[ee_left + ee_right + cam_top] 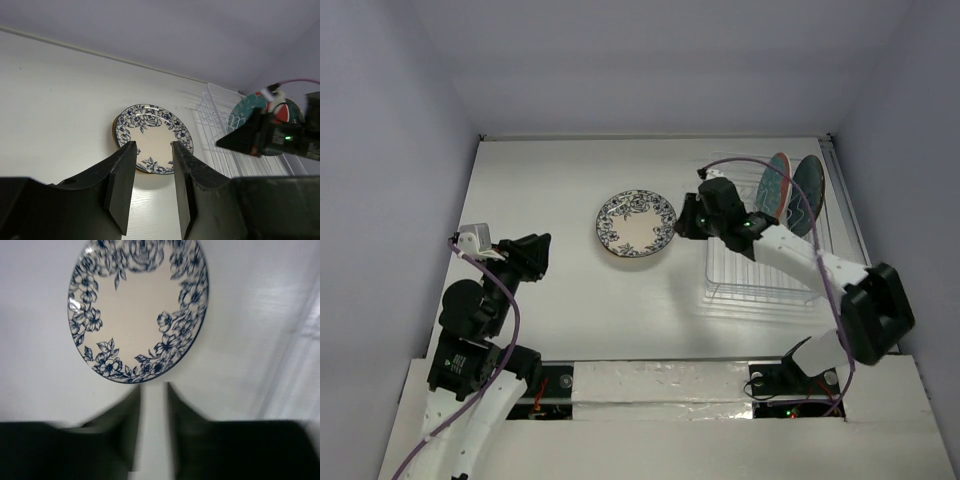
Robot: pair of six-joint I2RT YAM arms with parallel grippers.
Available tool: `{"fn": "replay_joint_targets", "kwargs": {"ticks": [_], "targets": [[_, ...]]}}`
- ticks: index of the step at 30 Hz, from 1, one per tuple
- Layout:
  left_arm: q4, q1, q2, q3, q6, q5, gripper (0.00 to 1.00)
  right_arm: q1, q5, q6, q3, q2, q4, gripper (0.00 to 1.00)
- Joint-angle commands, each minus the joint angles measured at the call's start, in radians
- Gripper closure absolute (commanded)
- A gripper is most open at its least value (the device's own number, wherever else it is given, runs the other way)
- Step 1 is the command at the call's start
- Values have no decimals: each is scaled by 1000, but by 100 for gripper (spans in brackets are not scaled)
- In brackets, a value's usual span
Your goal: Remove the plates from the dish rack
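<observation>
Right tool (pixel 683 224): fingers (pixel 131 412) parted a little, with bench (pixel 540 180) showing through the slot between them and nothing pinched. They are blurred in the wrist view, so we can't read the edges closely. The tips sit just off the right rim of the floral plate (pixel 636 223), and we see a thin strip of bench between tips and rim.

The floral plate lies flat, face up, on the bench, left of the rack (pixel 740 290) and outside it. A tan rim (pixel 114 133) peeks out under its left and near edge, but we can't tell what is stacked there.

The right arm reaches across the rack to its left edge. Two plates stand in the far end slots, tilted and side by side: the red plate (pixel 775 185) on the left and the teal plate (pixel 808 192) on the right.

Left tool (pixel 540 243): fingers (pixel 121 185) spread and empty. It hangs over bare bench well left of the floral plate and points toward it; in its own view the plate shows between the fingertips, far beyond them.
</observation>
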Motion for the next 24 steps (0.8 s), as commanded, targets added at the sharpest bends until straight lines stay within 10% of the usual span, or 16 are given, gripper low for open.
{"fn": "replay_joint_targets", "kwargs": {"ticks": [1, 2, 12, 16, 24], "targets": [[43, 5, -10, 0, -10, 9, 68, -1, 236, -62, 58, -223, -107, 88], [45, 5, -13, 0, -10, 8, 69, -1, 302, -79, 75, -262, -137, 100], [45, 5, -56, 3, -5, -17, 100, -441, 607, -196, 132, -555, -284, 97], [38, -15, -82, 6, -5, -32, 91, -643, 481, -213, 152, -485, -298, 37], [38, -15, -119, 15, 10, -45, 79, -677, 329, -245, 236, -244, -339, 27]]}}
